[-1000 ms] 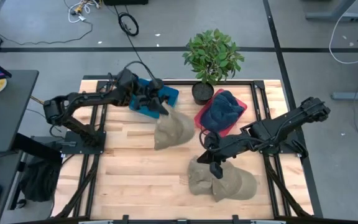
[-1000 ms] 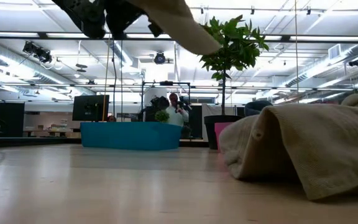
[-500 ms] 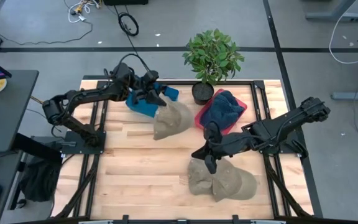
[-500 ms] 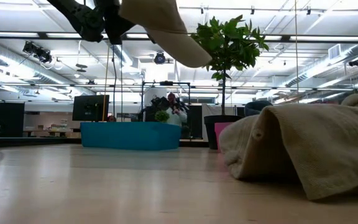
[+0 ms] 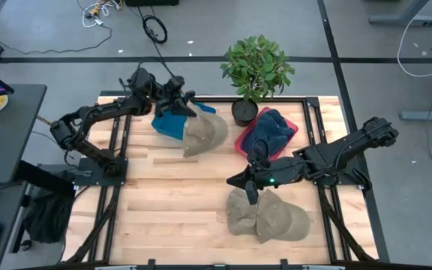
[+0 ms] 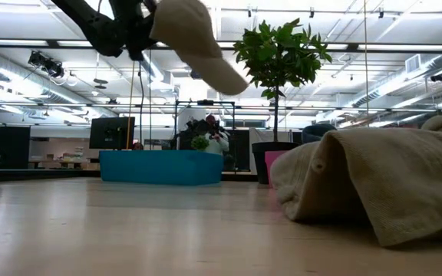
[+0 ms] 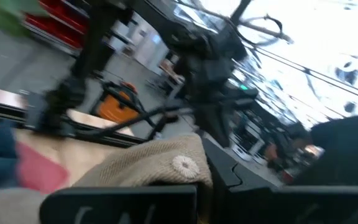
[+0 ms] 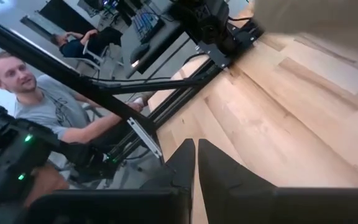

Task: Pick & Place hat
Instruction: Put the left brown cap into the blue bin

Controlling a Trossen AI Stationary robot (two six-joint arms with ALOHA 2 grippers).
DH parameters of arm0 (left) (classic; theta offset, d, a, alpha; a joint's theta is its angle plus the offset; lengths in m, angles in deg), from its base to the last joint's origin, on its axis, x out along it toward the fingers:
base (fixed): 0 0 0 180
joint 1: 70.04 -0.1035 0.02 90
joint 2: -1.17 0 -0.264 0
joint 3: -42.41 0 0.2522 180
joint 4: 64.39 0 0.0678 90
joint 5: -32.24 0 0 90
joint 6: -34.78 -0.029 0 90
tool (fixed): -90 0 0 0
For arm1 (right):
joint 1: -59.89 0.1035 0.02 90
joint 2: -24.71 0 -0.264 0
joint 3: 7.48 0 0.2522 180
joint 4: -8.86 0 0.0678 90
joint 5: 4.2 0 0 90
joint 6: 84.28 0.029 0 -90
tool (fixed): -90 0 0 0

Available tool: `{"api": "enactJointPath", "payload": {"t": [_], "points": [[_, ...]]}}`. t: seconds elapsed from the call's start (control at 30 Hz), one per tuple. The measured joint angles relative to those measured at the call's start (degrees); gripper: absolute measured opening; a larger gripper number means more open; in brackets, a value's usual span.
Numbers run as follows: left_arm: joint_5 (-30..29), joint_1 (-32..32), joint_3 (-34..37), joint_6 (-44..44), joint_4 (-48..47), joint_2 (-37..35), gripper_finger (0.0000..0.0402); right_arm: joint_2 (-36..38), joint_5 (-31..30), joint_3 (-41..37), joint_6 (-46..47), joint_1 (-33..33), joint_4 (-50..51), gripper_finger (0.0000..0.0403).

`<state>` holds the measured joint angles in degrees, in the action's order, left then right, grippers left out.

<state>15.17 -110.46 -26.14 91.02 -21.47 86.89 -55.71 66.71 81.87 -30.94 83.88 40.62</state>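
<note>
Gripping a floppy beige fabric hat (image 5: 203, 133), our left gripper (image 5: 180, 107) hangs clamped above the blue rectangular bin (image 5: 169, 125) at the far left of the pale wooden slatted table (image 5: 163, 202). A potted green plant (image 5: 256, 67) and a red tray (image 5: 244, 141) holding a dark blue cloth (image 5: 268, 131) stand further right. Our right gripper (image 5: 249, 184), pinched shut on nothing, hovers over two more beige hats (image 5: 267, 217). Only the low view shows the held hat (image 6: 194, 38) clear of the table; only the right wrist view shows a seated person (image 8: 48, 102).
</note>
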Motion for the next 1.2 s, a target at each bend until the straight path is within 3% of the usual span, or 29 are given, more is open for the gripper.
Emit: {"api": "enactJointPath", "payload": {"t": [0.37,0.73,0.97,1.2], "points": [[0.19,-11.63,-0.01,-1.3,-2.18,0.0,0.0003,0.0,0.56,0.0,-8.12,-2.67,0.0,0.0025],[-3.4,-14.19,-0.02,-20.97,-26.59,0.0,0.0003,0.0,4.6,0.0,-16.36,-7.97,0.0,0.0025],[0.92,-14.71,-0.02,-29.47,-35.32,0.01,0.0003,0.0,6.07,0.0,-12.79,-9.79,0.0,0.0025],[7.2,-18.66,-0.02,-36.89,-36.51,0.02,0.0003,0.0,4.31,0.0,-2.57,-12.56,-3.53,0.0025]]}}
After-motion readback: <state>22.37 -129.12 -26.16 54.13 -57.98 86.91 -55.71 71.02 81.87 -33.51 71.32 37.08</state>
